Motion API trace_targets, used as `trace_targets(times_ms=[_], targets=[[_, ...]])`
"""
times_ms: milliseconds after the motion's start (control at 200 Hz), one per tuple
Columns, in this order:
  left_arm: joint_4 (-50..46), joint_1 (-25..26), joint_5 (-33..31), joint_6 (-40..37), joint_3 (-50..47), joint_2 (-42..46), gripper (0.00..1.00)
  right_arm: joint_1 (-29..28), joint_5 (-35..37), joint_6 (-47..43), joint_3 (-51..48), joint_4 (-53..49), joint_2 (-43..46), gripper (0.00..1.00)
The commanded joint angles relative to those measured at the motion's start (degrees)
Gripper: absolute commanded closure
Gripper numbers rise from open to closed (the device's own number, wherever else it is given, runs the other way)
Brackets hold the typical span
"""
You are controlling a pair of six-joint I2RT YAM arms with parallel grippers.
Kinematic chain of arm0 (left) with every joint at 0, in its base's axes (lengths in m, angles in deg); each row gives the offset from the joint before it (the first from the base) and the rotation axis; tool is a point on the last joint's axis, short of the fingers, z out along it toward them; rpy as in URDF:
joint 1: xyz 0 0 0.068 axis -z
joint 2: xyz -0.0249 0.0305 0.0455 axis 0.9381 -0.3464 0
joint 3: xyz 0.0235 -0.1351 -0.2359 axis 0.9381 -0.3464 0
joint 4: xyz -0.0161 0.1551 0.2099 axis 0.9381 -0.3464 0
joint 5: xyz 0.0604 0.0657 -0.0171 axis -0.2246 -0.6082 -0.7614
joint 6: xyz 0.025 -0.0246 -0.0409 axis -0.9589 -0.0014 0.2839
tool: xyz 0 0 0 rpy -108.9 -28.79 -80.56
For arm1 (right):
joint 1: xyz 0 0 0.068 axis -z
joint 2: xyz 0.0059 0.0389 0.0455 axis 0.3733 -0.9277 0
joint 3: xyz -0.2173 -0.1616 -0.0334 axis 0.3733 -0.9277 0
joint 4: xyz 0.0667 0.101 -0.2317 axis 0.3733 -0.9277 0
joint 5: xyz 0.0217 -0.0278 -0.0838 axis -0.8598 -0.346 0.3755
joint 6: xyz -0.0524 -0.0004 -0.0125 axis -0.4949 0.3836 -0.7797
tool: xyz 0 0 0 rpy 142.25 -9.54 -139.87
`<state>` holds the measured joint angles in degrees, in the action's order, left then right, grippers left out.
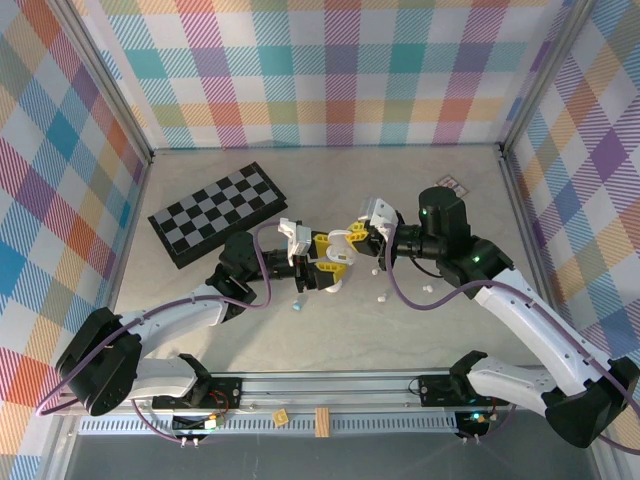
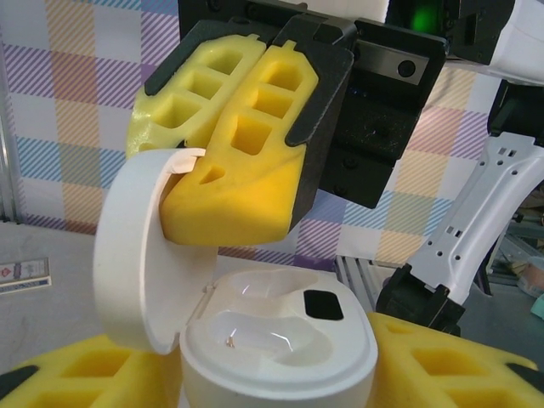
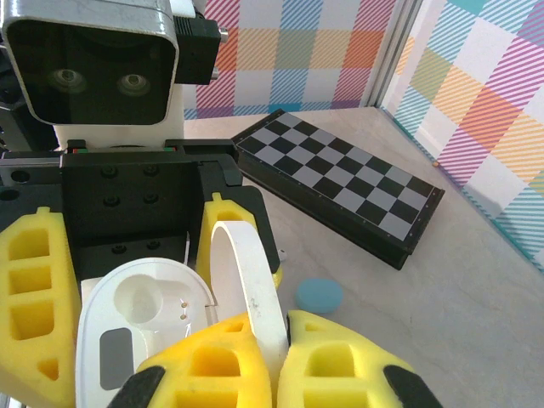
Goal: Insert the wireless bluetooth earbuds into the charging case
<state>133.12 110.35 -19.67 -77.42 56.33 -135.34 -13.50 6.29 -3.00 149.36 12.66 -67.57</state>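
From above, my left jaws (image 1: 325, 272) and right jaws (image 1: 358, 240) meet over the middle of the surface (image 1: 200, 320), with the one white charging case (image 1: 343, 238) held between them. One chessboard (image 1: 218, 212) lies toward the far left corner. The earbuds (image 1: 380, 297) lie loose on the surface, mostly on the near-edge side of the case. Across my views I count two pale blue and two white, and perhaps a third white speck, though at this size I would not swear to it.

From my left wrist, the left jaws grip the case body from both sides. Its lid (image 2: 127, 255) stands open and upright, and my right jaws are closed on the lid's top edge. The wells (image 2: 272, 327) I can see hold no bud.

From my right wrist, the right jaws pinch the lid rim. One pale blue rounded piece (image 3: 320, 294) rests on the surface just past it, on the side toward the chessboard.

I think the main risk is that both jaws are occupied, so neither is free to fetch a bud. If the right jaws let go, the lid may swing shut. If they pull or twist instead, they could strain the hinge or lever the case out of my left grip. The buds are tiny and smooth, so a slightly off pinch could flick one away across the surface.
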Motion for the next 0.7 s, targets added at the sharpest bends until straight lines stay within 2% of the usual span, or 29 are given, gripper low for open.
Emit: trace_targets(times_ms=[0, 475, 700], targets=[[3.0, 0.2, 1.2, 0.7, 1.9, -0.4, 0.43, 0.1, -0.6, 0.0, -0.2, 2.5, 0.2, 1.0], [3.1, 0.2, 1.2, 0.9, 2.1, -0.8, 0.62, 0.2, -0.8, -0.2, -0.3, 2.1, 0.8, 1.0], [3.5, 0.2, 0.8, 0.3, 1.4, -0.8, 0.64, 0.1, -0.7, 0.0, -0.3, 2.1, 1.1, 1.0]])
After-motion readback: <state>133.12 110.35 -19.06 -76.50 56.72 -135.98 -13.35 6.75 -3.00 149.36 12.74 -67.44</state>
